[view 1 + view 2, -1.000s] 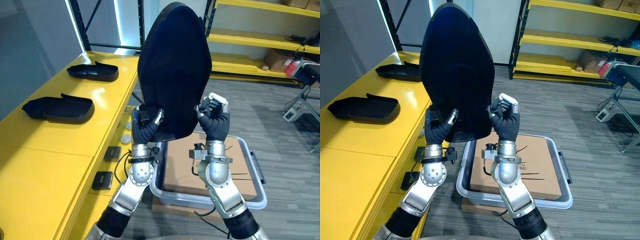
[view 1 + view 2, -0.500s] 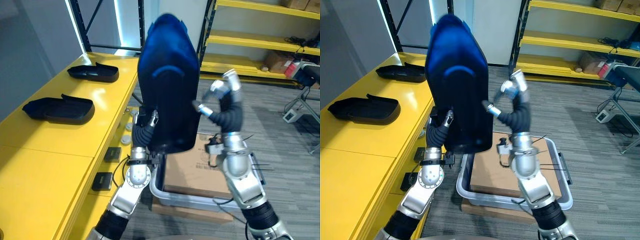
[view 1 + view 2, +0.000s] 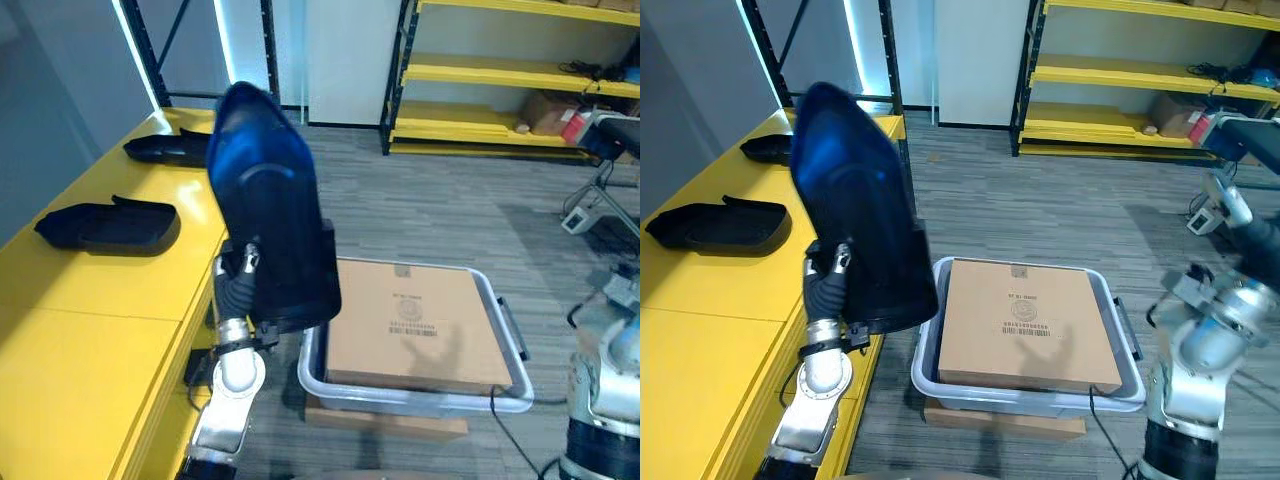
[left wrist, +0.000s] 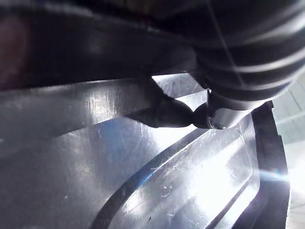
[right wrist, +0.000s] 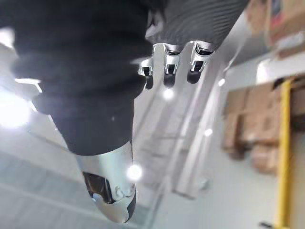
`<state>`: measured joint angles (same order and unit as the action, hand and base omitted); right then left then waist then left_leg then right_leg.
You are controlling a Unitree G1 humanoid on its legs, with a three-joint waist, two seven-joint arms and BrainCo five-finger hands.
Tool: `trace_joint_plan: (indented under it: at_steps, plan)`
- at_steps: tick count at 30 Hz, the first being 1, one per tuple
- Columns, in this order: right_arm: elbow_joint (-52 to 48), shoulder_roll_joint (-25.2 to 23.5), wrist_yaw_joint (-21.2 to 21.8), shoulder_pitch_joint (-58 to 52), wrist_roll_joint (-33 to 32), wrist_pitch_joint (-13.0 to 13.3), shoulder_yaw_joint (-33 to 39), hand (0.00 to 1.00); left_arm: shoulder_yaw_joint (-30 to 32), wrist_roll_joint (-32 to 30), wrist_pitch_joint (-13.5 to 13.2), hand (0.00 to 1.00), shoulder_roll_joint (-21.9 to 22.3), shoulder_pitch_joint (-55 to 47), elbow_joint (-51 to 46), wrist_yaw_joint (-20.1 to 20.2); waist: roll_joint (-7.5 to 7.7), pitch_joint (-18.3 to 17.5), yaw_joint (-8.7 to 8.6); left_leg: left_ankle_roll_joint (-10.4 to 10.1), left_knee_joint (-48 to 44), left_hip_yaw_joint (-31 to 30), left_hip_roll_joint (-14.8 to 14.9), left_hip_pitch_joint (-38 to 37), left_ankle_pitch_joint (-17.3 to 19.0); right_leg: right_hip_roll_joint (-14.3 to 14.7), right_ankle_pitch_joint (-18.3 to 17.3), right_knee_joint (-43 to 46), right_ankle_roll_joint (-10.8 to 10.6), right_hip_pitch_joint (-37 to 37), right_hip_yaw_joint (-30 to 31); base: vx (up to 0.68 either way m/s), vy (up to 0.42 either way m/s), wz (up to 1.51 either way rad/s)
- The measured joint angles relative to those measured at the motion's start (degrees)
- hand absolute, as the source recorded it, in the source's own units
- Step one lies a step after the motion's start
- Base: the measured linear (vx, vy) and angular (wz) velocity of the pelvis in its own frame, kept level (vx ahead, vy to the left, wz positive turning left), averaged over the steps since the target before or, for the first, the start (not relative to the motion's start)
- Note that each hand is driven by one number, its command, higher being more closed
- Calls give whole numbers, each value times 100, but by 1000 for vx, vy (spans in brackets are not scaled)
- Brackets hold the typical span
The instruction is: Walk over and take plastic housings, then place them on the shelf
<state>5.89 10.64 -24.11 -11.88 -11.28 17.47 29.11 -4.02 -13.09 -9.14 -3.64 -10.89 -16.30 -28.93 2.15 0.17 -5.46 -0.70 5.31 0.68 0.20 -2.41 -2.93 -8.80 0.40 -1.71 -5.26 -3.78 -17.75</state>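
Plastic housing (image 3: 268,220) in left eye view: dark glossy teardrop shell, upright beside the yellow desk (image 3: 100,300), lower rim pinched in the left hand (image 3: 238,275).
Right eye view: tall, top-heavy, smooth; could tip or slip from this one-hand grip.
Left wrist view: grip pressed on scratched, shiny inner face.
Right wrist view: right hand (image 5: 90,81) relaxed, empty.

Left robot hand (image 3: 239,283) partly hidden behind blurred housing (image 3: 272,225).

Right hand (image 3: 1244,224) has let go and swung aside — the plastic housing (image 3: 270,230) now leans in the left hand (image 3: 240,276) alone
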Motion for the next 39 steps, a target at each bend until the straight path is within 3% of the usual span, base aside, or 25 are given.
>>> trace_joint_plan:
  at_steps: [5, 10, 16, 20, 27, 30, 31, 32, 33, 34, 35, 36, 37, 38, 39]
  plan:
    - [2476, -481, 485, -428, -400, -368, 27, 0, 111, 14, -29, 100, 160, -48, 0, 20, -160, 31, -3, 5, -1, 47, 3, -11, 20, -4, 0, 15, -2, -24, 57, 8, 0, -4]
    - [4184, -843, 1089, -631, -407, -662, -318, 0, -47, 19, -42, 100, 102, -51, 10, 66, -179, 145, 2, -1, -1, 65, 20, -177, 25, -1, -6, 40, 1, -178, 59, -18, -2, 0]
    - [4486, -936, 1495, -628, -340, -897, -1085, 0, -442, 23, -140, 100, -16, -60, 207, 285, -170, 181, 11, -30, 6, 54, 26, -245, 48, 2, -34, 48, 41, -223, 36, -86, -4, 0]
    - [4567, -903, 1586, -560, 96, -902, -1469, 0, -573, 22, -141, 100, -23, -60, 355, 406, -133, 183, 36, -47, 39, -155, 12, -258, 32, 0, -102, 34, -18, -339, -176, -43, -22, 27]
    - [5132, -746, 1659, -273, 630, -917, -2095, 0, -776, 17, -140, 100, -109, 99, 368, 462, 120, 293, 374, -123, -296, -1144, -117, 127, -101, -24, -346, 273, -5, -628, -1128, 22, -50, 76]
    - [5273, -737, 1649, -16, 742, -910, -2118, 0, -886, 26, -137, 100, -108, 378, 366, 469, 164, 482, 453, -321, -396, -1453, -193, 501, -389, -56, -549, 546, 50, -560, -1828, -26, -59, 125]
    - [5336, -707, 1630, 98, 745, -907, -2113, 0, -944, 54, -136, 100, -79, 456, 355, 462, 106, 519, 450, -371, -300, -1052, -167, 668, -375, -109, -605, 622, 80, -547, -2107, -87, 0, 136]
    - [5358, -624, 1620, 195, 756, -921, -2105, 0, -965, 97, -145, 100, -39, 517, 311, 443, -25, 592, 455, -27, -232, -388, 27, 719, -257, -53, -668, 750, 63, -554, -2352, -155, 4, 138]
    - [5345, -557, 1546, 272, 785, -944, -2114, 0, -984, 113, -150, 100, -20, 531, 309, 383, -22, 610, 473, 379, -293, 697, 202, 816, 61, -98, -655, 819, 76, -572, -2545, -88, 58, 149]
    - [5350, -528, 1529, 309, 873, -937, -2114, 0, -996, 112, -153, 100, 20, 563, 303, 330, 49, 636, 436, 624, -635, 1729, 411, 906, 292, -225, -657, 778, 73, -643, -2820, -55, 52, 130]
    - [5351, -521, 1520, 338, 912, -936, -2121, 0, -1001, 113, -158, 100, 26, 593, 299, 291, -6, 637, 444, 709, -969, 2263, 608, 1018, 350, -247, -665, 813, 68, -649, -2962, 26, 83, 115]
    - [5354, -437, 1480, 376, 923, -983, -2114, 0, -1050, 119, -161, 100, 98, 600, 254, 231, -146, 634, 468, 875, -1741, 2958, 1019, 1202, 450, -293, -730, 987, 79, -641, -3152, 44, 62, 83]
    - [5359, -296, 1422, 360, 920, -1029, -2107, 0, -1131, 121, -164, 100, 147, 595, 209, 211, -290, 628, 475, 766, -2224, 3150, 1166, 1240, 377, -349, -875, 1276, -31, -704, -3358, 37, 70, 90]
    - [5355, -276, 1411, 368, 915, -1042, -2102, 0, -1181, 124, -175, 100, 154, 627, 199, 216, -379, 618, 406, 641, -2238, 3045, 1085, 1277, 297, -420, -913, 1382, -53, -734, -3446, -14, 132, 124]
    - [5413, -306, 1414, 348, 913, -1053, -2087, 0, -1337, 135, -255, 100, 94, 644, 43, 209, -333, 607, 302, 490, -1790, 2714, 754, 1240, 97, -456, -1004, 1270, 5, -828, -3627, -50, 125, 133]
